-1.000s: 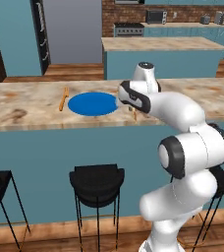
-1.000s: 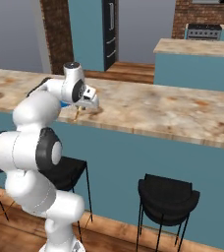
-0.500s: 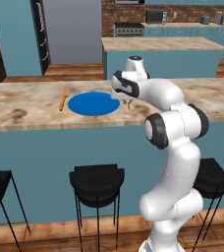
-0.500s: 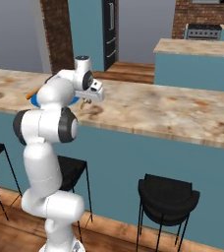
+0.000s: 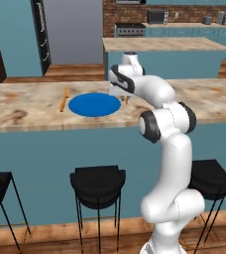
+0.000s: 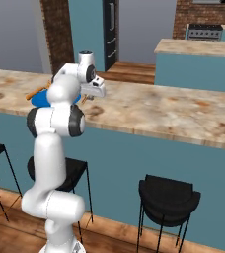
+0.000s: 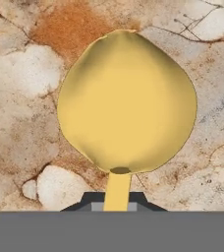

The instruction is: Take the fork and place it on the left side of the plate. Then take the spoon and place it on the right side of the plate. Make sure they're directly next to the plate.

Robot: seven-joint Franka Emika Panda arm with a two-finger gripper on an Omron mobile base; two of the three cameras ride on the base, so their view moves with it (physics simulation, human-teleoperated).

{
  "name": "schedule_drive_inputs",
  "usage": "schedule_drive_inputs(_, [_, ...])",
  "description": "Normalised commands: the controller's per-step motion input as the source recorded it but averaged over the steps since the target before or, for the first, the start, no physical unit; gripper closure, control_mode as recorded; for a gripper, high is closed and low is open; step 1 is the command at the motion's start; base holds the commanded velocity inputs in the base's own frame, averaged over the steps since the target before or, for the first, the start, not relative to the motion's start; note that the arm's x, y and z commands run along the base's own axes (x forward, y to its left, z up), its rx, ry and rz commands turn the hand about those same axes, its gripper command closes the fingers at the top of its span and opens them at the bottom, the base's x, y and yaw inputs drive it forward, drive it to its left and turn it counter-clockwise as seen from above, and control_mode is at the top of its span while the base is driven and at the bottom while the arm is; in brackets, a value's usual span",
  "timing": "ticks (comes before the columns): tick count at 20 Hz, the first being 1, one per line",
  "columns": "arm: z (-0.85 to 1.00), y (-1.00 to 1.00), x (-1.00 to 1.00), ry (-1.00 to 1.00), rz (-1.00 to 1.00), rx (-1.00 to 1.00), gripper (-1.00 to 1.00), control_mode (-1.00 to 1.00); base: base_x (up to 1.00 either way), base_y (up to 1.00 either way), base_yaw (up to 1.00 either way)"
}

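Gripper: my gripper [image 7: 118, 206] is clamped on the spoon's thin handle, the two dark finger tips pressed to it from either side at the bottom of the hand view. In the left base view my hand [image 5: 119, 90] hangs at the right edge of the plate.
Spoon: the spoon [image 7: 126, 103] hangs from my fingers with its rounded yellow-gold bowl pointing away from the hand, over the marbled countertop. In the left base view only a short orange piece [image 5: 126, 99] shows just right of the plate, below my hand; I cannot tell from there whether it touches the counter.
Plate: the blue plate [image 5: 94, 104] lies flat on the counter [image 5: 30, 111], nothing on it. In the right base view much of it [image 6: 39, 99] shows on both sides of my arm.
Fork: the fork [image 5: 63, 99] lies flat on the counter just beside the plate's left edge, roughly parallel to that edge, a narrow gap between them.
Writing: none that I can read on plate, utensils or counter.
Surroundings: black stools [image 5: 98, 184] stand under the counter's front; a second counter island [image 5: 164, 45] stands well behind.
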Motion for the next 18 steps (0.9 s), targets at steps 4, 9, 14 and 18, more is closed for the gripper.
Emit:
schedule_drive_inputs(4, [-0.6,-0.01,-0.03,0.08,0.0,0.0,1.0,-1.0,0.0,0.0,0.0])
schedule_drive_inputs(9, [-0.58,-0.15,-0.31,0.06,0.0,0.0,1.0,-1.0,0.0,0.0,0.0])
schedule_drive_inputs(14, [-0.55,-0.1,-0.46,0.0,0.0,0.0,1.0,-1.0,0.0,0.0,0.0])
schedule_drive_inputs(18, [-0.39,0.0,-0.56,0.0,-0.04,0.0,1.0,-1.0,0.0,0.0,0.0])
